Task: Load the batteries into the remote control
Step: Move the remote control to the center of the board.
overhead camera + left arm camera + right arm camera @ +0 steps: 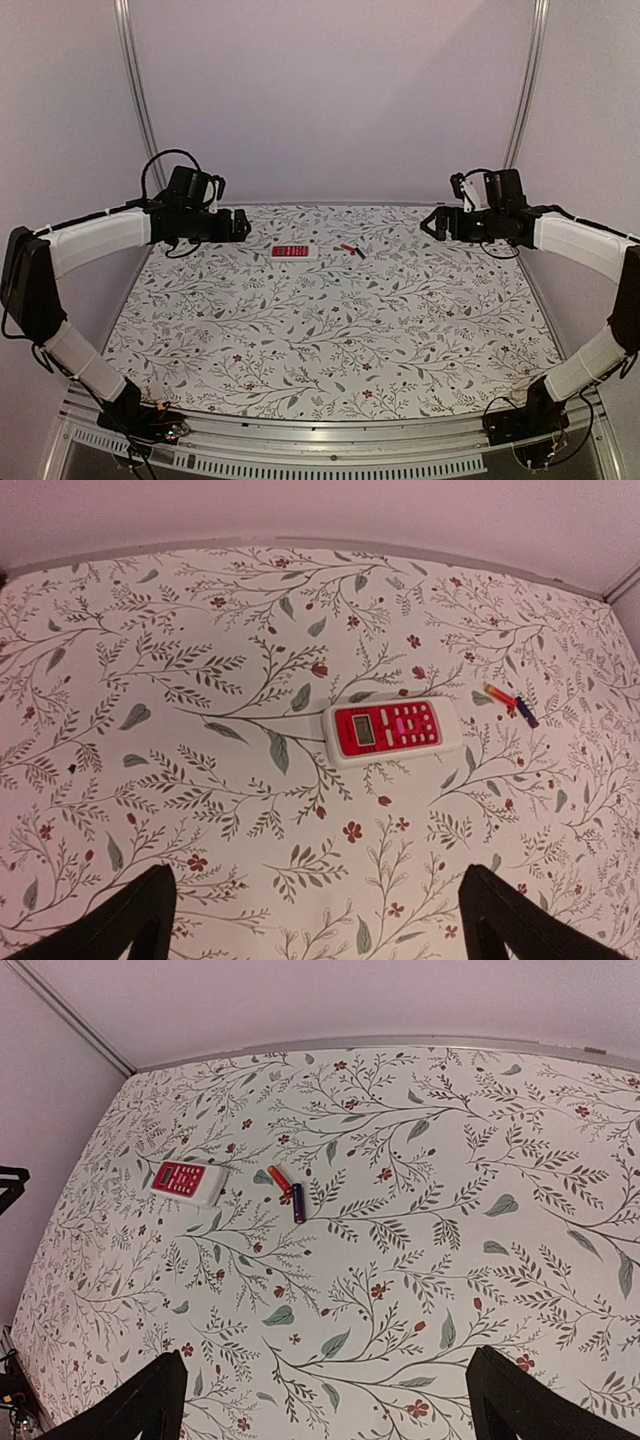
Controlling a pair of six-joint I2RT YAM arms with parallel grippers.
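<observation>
The remote control (294, 252) lies flat, red face up, at the back middle of the table; it also shows in the left wrist view (392, 730) and the right wrist view (187, 1182). The two batteries (351, 249) lie touching in a V just right of it, seen in the left wrist view (512, 704) and the right wrist view (288, 1192). My left gripper (243, 224) hovers left of the remote, open and empty (315, 920). My right gripper (430, 222) hovers right of the batteries, open and empty (325, 1400).
A floral-patterned cloth (330, 330) covers the table. Grey walls stand behind and to both sides, with metal posts (137, 95) at the back corners. The arm bases (150, 420) sit at the near edge.
</observation>
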